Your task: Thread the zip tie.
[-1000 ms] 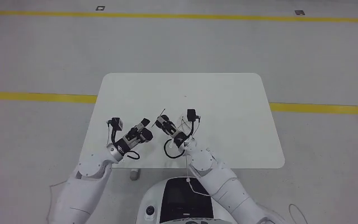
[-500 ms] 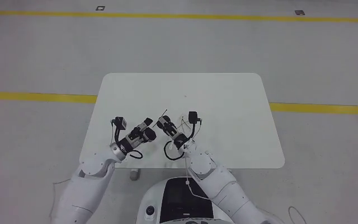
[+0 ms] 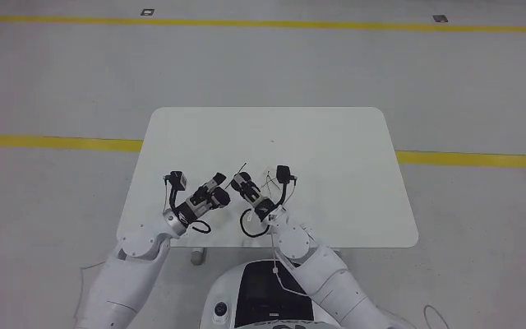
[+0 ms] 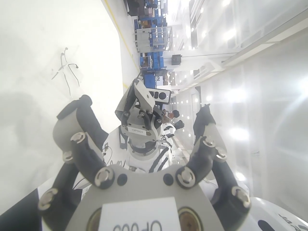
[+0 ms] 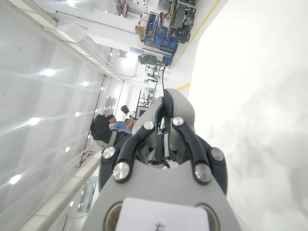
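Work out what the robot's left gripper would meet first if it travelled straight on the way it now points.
Most likely the right gripper, shut on the thin black zip tie: it sits straight ahead of the open left gripper in the left wrist view, though depth is unclear.

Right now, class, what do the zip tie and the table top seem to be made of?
Zip tie: probably black plastic, a thin, slightly bowed strip sticking out of the shut right tool. Table: smooth white top with a soft sheen, perhaps laminate or painted board; the look leaves it open.
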Robot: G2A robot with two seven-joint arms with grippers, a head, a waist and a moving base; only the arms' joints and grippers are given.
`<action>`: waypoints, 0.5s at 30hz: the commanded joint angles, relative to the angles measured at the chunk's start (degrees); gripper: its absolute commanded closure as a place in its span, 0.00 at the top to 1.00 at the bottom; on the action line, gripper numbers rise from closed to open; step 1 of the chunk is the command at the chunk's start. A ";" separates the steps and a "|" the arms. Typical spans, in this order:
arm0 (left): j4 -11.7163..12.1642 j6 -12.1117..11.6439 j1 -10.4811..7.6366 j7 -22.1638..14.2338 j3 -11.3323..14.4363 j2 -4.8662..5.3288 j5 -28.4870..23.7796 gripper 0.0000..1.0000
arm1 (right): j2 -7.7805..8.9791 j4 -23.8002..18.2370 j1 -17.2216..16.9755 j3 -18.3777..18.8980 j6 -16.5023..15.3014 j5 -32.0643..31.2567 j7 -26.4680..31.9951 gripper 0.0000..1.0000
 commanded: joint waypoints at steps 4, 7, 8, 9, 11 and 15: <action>0.06 -0.17 -0.02 -0.18 0.00 0.02 0.01 1.00 | -0.01 0.14 0.00 0.05 0.21 0.06 -0.20 0.00; 0.05 -0.08 -0.04 0.02 0.04 0.02 0.05 1.00 | 0.01 -0.01 -0.12 0.09 0.36 0.04 -0.28 0.00; -0.06 0.16 -0.08 0.54 0.24 -0.01 0.23 1.00 | 0.05 -0.36 -0.32 0.13 0.53 -0.09 -0.32 0.00; -0.16 0.06 -0.13 1.02 0.34 0.00 0.57 1.00 | 0.13 -0.79 -0.59 0.25 0.63 -0.43 -0.44 0.00; -0.09 -0.14 -0.06 1.35 0.40 0.03 0.72 1.00 | 0.25 -1.39 -0.99 0.37 0.42 -0.68 -0.21 0.00; 0.14 -0.54 -0.06 1.28 0.35 0.13 0.23 0.89 | 0.56 -2.50 -1.80 0.74 -0.07 -1.45 0.28 0.00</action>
